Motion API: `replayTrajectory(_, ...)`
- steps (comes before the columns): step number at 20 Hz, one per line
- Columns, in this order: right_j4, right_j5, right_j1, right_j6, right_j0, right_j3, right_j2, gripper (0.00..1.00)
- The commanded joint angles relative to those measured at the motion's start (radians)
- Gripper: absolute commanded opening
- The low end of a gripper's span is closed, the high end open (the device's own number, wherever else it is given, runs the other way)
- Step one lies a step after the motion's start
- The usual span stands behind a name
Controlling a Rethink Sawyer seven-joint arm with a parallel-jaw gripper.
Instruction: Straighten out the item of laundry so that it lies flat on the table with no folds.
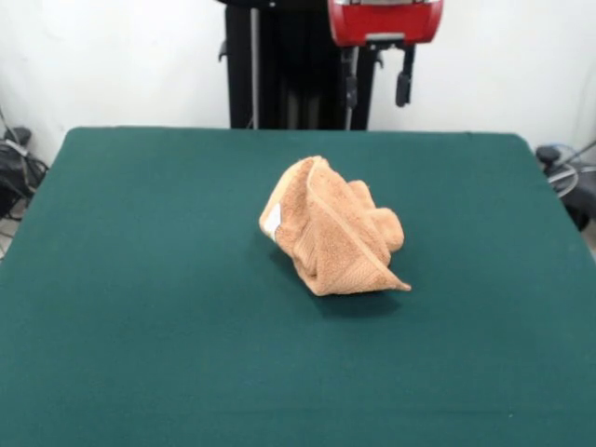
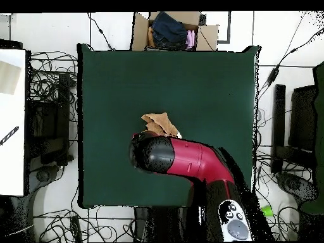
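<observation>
Towel [image 1: 331, 231] bunched in crumpled heap mid-table [image 1: 140, 354], nothing flattened yet, all straightening left; gripper [image 1: 377, 86] raised over mid-table, fingers apart, empty.

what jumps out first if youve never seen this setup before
The crumpled orange-tan towel, bunched in a heap near the middle of the dark green table. Next the red and black arm, which in the overhead view covers part of the towel; its gripper hangs high over the middle of the table.
</observation>
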Motion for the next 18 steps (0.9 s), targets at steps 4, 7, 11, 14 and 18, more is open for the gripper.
replayTrajectory(4,-0.047,0.059,0.026,-0.042,-0.052,0.027,0.112,1.00)
replayTrajectory(7,-0.051,0.050,0.024,-0.047,-0.070,0.041,0.120,1.00)
replayTrajectory(11,-0.056,0.059,0.011,-0.037,-0.068,0.042,0.124,1.00)
replayTrajectory(14,-0.060,0.055,0.005,-0.032,-0.067,0.048,0.123,1.00)
replayTrajectory(18,-0.063,0.067,-0.003,-0.027,-0.058,0.044,0.116,1.00)
